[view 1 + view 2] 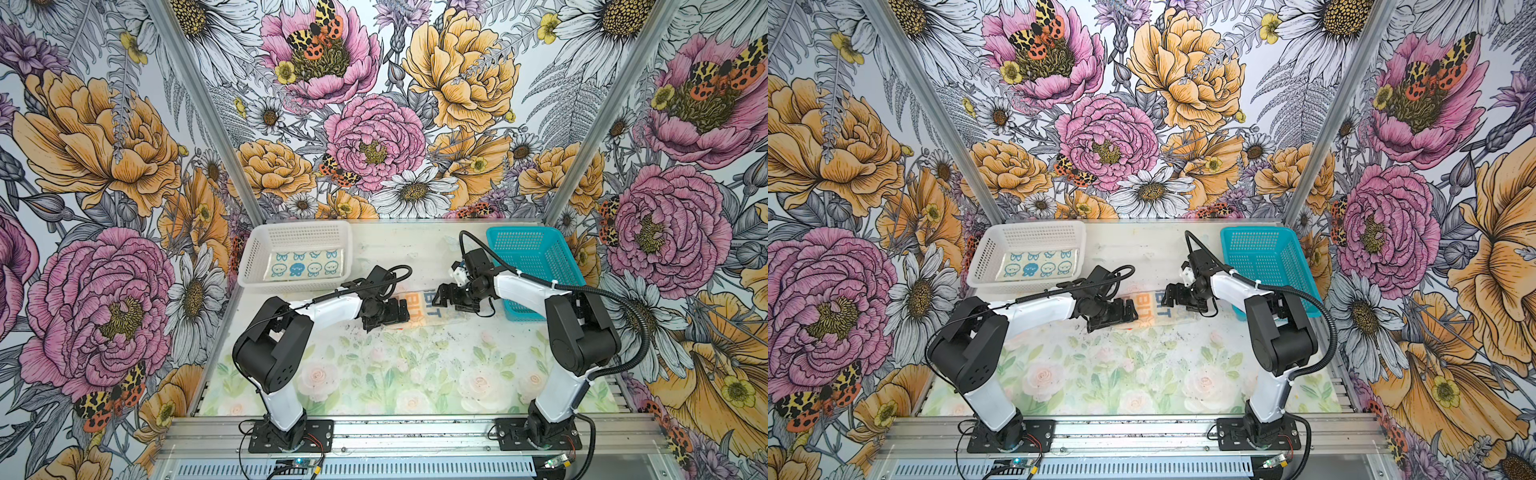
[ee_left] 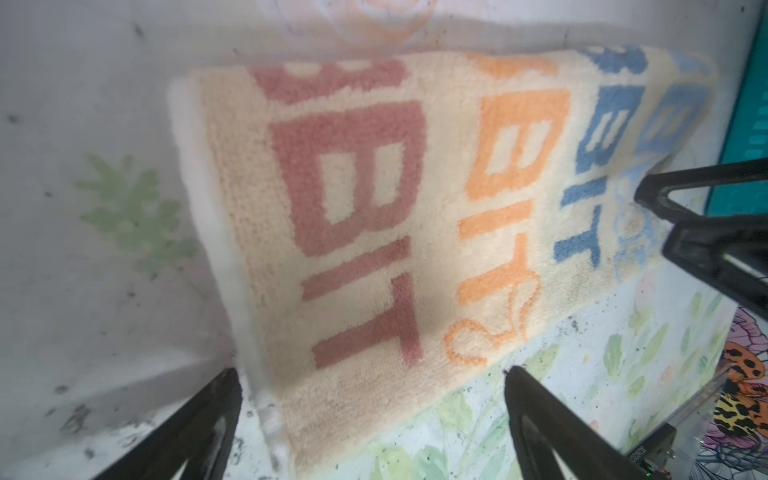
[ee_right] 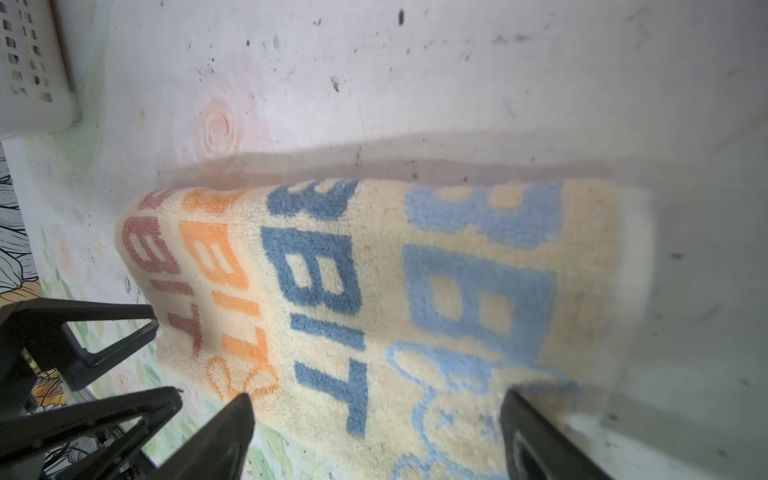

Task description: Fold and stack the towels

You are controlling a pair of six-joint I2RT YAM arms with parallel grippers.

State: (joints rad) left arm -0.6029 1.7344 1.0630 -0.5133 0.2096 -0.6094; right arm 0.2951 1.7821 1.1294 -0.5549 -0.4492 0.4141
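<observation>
1. Step, my read: one towel is done. The bunny towel [image 1: 305, 264] already lies in the white basket [image 1: 249, 257], upper left.
2. The lettered towel [image 1: 419, 306] lies folded flat on the worktop [image 1: 374, 374], mid-frame.
3. Left tool [image 1: 403, 311] and right tool [image 1: 440, 297] are both spread wide and pinch nothing.
4. Next, probably pinch both layers at the edge, then fold once more or lift it onto the basket towel.
5. Arms reach inward from the bottom rail, wrists low, facing each other across the towel.
</observation>
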